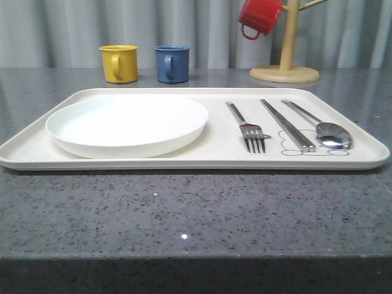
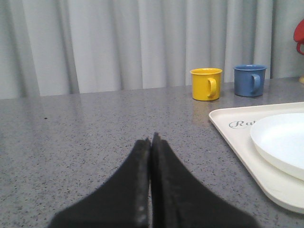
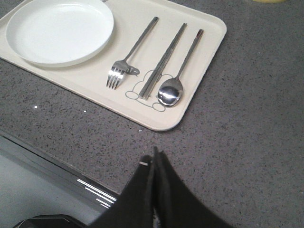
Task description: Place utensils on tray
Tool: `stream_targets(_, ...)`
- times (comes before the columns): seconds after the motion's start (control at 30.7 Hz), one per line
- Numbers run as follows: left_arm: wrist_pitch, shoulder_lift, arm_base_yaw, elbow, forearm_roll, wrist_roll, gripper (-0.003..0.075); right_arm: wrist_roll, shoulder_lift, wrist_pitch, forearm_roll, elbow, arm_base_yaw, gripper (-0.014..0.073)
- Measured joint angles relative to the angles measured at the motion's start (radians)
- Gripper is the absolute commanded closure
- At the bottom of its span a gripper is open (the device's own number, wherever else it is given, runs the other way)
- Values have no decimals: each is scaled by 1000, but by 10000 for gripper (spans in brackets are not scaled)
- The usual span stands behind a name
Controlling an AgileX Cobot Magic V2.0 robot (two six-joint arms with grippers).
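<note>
Left gripper (image 2: 151,142), seen from its wrist camera: held low and nearly level over bare grey bench (image 2: 95,123), pointing toward the curtain, its two black fingers pressed together with no gap and nothing between them, apart from the tray's edge. Right gripper (image 3: 155,156), seen from its wrist camera: raised above the bench near its front edge and tilted down toward the tray, fingers likewise closed tip to tip and empty, clear of the tray's nearest rounded corner. Tray (image 1: 202,160): cream, low-rimmed, lying flat across the middle of the bench with its long side along the front edge. Plate (image 1: 127,124): white, round, resting on the left half of the tray. Fork (image 1: 247,128), chopsticks (image 1: 288,125) and spoon (image 1: 321,125): laid side by side on the right half of the tray, in that order from the plate toward the right edge, not touching one another, handles toward the rear edge, tines and bowl toward the front; the chopstick tips and spoon bowl lie over the grey rabbit drawing (image 3: 142,90). Yellow mug (image 1: 119,63) and blue mug (image 1: 171,63): standing on the bench behind the tray's rear edge. Red mug (image 1: 260,16): hanging on a wooden mug stand (image 1: 286,55) behind the tray's rear right corner.
</note>
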Motion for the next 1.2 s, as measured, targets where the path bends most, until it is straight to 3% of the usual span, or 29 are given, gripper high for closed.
stream_targets(0.23, 0, 0, 0, 0, 0, 0, 738, 0, -8, -4, -2, 14, 0, 663)
stream_targets(0.33, 0, 0, 0, 0, 0, 0, 738, 0, -60, -59, -27, 77, -49, 663)
stream_targets(0.62, 0, 0, 0, 0, 0, 0, 738, 0, -359, -581, -50, 546, -278, 663)
stream_targets(0.85, 0, 0, 0, 0, 0, 0, 738, 0, -500, -896, -52, 864, -306, 663)
stream_targets(1.2, 0, 0, 0, 0, 0, 0, 738, 0, -504, -958, -52, 892, -308, 663)
